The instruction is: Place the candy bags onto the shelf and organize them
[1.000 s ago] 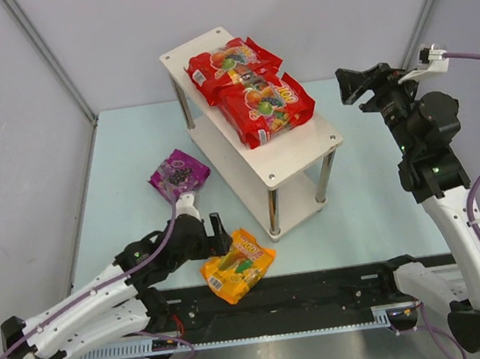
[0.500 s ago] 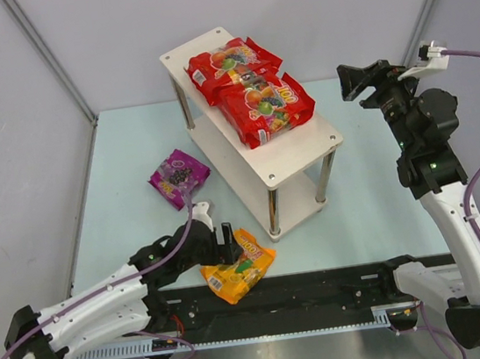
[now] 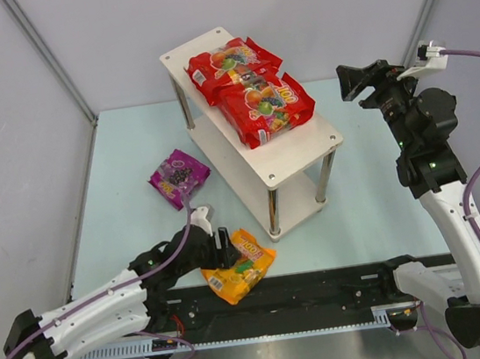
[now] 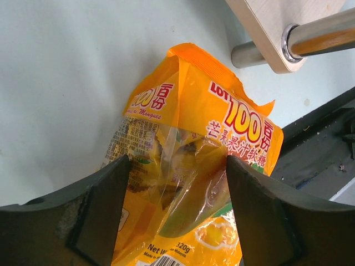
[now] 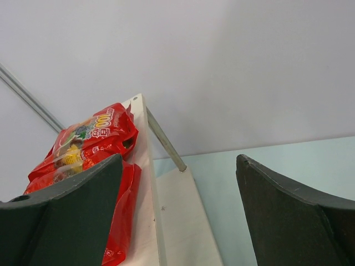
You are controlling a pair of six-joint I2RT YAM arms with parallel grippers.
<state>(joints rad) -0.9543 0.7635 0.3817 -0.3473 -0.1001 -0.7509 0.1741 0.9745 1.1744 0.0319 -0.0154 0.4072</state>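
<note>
From above, my left end effector (image 3: pixel 222 245) is down at the near edge of the tabletop (image 3: pixel 114 161), over the left end of the orange-yellow bag (image 3: pixel 247 270), which lies partly across the black rail (image 3: pixel 325 288) just beside the shelf (image 3: pixel 307 148). Two red bags (image 3: pixel 250 85) lie overlapping on the top board, and the purple bag (image 3: pixel 179 178) lies on the tabletop to the shelf's left, well apart from my right end effector (image 3: pixel 353 83), which hangs high off the shelf's right side. From my left wrist, the jaws stand wide with the orange-yellow bag's crinkled middle between them; my fingers (image 4: pixel 94 221) sit at its surface, but I have no firm hold yet. From my right wrist, the jaws are spread wide on nothing, looking along the top board at the red bags. The trouble I expect: this film is glossy and puffed, so I may pinch only a loose fold and it slips out on the lift. The shelf leg (image 4: pixel 319 33) and lower board are close ahead, and a careless rise could knock them — or jostle the red bags off.
</note>
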